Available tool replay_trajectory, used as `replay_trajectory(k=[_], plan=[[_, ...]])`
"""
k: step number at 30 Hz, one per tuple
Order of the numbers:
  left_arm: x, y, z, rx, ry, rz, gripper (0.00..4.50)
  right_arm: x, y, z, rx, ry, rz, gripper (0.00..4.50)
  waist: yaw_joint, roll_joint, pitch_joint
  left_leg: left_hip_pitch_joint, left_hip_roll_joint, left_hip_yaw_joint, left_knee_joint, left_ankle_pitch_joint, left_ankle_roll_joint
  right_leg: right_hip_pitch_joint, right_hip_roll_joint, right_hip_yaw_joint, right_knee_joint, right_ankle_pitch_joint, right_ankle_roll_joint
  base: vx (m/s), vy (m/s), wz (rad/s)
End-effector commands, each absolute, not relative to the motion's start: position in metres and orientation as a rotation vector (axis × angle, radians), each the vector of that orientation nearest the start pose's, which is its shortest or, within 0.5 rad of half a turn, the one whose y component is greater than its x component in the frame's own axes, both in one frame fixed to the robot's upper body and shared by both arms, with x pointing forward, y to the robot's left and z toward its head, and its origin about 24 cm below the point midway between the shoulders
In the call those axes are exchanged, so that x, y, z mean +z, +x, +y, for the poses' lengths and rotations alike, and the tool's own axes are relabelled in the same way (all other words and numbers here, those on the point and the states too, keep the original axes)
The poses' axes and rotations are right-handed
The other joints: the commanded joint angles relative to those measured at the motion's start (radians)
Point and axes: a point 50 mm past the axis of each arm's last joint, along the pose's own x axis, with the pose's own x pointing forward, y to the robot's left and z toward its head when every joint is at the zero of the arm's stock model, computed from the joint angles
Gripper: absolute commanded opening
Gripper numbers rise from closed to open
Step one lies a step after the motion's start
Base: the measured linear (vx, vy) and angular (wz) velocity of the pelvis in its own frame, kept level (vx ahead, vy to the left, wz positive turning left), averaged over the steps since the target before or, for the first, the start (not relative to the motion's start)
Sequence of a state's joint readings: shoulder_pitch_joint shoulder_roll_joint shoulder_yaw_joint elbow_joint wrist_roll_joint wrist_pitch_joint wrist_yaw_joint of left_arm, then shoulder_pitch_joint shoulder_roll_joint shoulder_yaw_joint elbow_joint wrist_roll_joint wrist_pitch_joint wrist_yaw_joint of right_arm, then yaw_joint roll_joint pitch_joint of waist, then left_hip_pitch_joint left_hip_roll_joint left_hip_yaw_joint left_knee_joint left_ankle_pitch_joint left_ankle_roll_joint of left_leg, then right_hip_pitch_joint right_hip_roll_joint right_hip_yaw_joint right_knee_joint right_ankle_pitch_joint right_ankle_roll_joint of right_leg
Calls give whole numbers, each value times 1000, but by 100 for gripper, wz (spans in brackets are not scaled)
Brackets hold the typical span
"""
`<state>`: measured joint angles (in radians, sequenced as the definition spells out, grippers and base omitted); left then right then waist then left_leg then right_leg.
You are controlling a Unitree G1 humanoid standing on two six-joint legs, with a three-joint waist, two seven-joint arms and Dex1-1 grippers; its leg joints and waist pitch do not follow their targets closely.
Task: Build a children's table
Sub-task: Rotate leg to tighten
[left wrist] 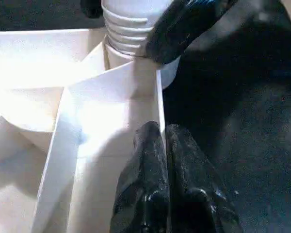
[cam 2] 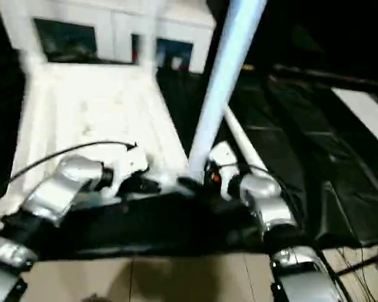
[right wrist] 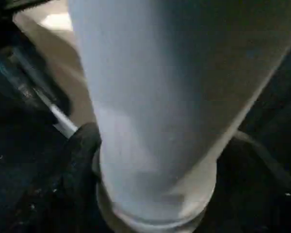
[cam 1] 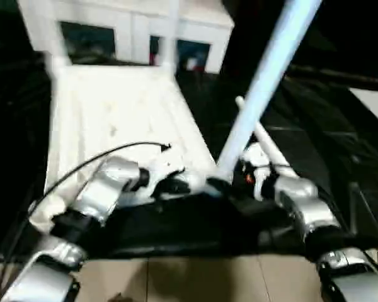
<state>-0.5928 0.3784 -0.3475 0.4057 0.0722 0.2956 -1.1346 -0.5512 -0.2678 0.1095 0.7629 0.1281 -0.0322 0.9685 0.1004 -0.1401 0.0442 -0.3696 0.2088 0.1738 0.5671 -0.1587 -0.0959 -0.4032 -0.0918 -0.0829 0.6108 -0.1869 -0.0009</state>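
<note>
The white tabletop [cam 1: 113, 113] lies upside down with its ribbed underside up. A long white leg [cam 1: 264, 75] stands tilted in the near right corner socket, and its ridged end [left wrist: 128, 24] sits at the socket mouth. My right gripper [cam 1: 236, 173] is open around the leg's base, with one black finger [left wrist: 184, 24] against the ridged end and the leg [right wrist: 160, 97] close in front of the wrist camera. My left gripper [left wrist: 157, 131] is shut on the tabletop's rim, holding it just beside that corner. Another white leg [cam 1: 268, 145] lies on the dark floor behind the right gripper.
A white glass-door cabinet [cam 1: 132, 31] stands right behind the tabletop's far edge. A black mat [cam 1: 176, 226] lies under the near edge, with light floor [cam 1: 195, 277] closer to me. A black cable [cam 1: 88, 163] arcs over my left forearm.
</note>
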Motion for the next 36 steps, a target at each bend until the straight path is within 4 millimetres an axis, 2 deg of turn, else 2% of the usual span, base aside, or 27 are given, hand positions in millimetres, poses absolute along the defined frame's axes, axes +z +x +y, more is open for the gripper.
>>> replay_trajectory(k=[1,5,8,15,23,26,27,28,31,34,36], plan=[[59,304,103,-1400,452,481,0,41,325,-148,1021,-128,256,364,-3,9,-53,12,32,1,-66,-225,20,42,-52,48,-66,-182,-194,0,0,0],[60,303,103,-1407,452,477,0,40,325,-147,1038,-128,257,364,-1,4,-53,11,30,2,-64,-214,21,44,-56,50,-66,-193,-189,0,0,0],[60,302,104,-1414,451,473,0,39,322,-143,1064,-129,257,330,-1,3,-54,12,30,3,-62,-198,26,44,-55,50,-64,-180,-190,0,0,0],[59,302,105,-1407,454,472,0,38,322,-143,1059,-106,250,284,-1,1,-55,10,29,2,-60,-186,27,46,-55,50,-62,-179,-186,0,0,0],[56,303,105,-1378,432,483,0,32,325,-145,956,-53,252,274,-4,4,-54,11,29,2,-61,-190,23,45,-54,50,-62,-181,-188,0,0,0],[53,314,99,-1240,405,477,0,24,333,-149,733,24,263,273,-9,2,-53,11,28,1,-62,-216,8,43,-56,50,-67,-229,-181,0,0,0],[51,319,95,-1171,395,476,0,19,335,-151,632,48,280,273,-13,2,-50,13,28,1,-65,-233,-3,37,-55,52,-71,-260,-174,0,0,0],[50,321,94,-1152,392,477,0,17,336,-152,604,54,286,273,-12,5,-51,14,28,-1,-64,-246,-10,38,-57,51,-72,-281,-169,0,0,0],[43,333,79,-944,341,525,0,2,341,-154,297,114,370,273,-15,3,-53,16,26,-1,-63,-251,-25,34,-55,53,-72,-293,-154,0,0,0],[39,336,67,-861,309,555,0,-5,342,-149,169,136,423,273,-14,6,-58,15,22,1,-58,-243,-24,36,-51,53,-68,-243,-145,0,0,0],[37,334,52,-855,295,555,0,-5,346,-135,130,164,440,273,-13,4,-60,13,20,4,-54,-212,-1,37,-49,55,-65,-178,-147,0,0,0]])
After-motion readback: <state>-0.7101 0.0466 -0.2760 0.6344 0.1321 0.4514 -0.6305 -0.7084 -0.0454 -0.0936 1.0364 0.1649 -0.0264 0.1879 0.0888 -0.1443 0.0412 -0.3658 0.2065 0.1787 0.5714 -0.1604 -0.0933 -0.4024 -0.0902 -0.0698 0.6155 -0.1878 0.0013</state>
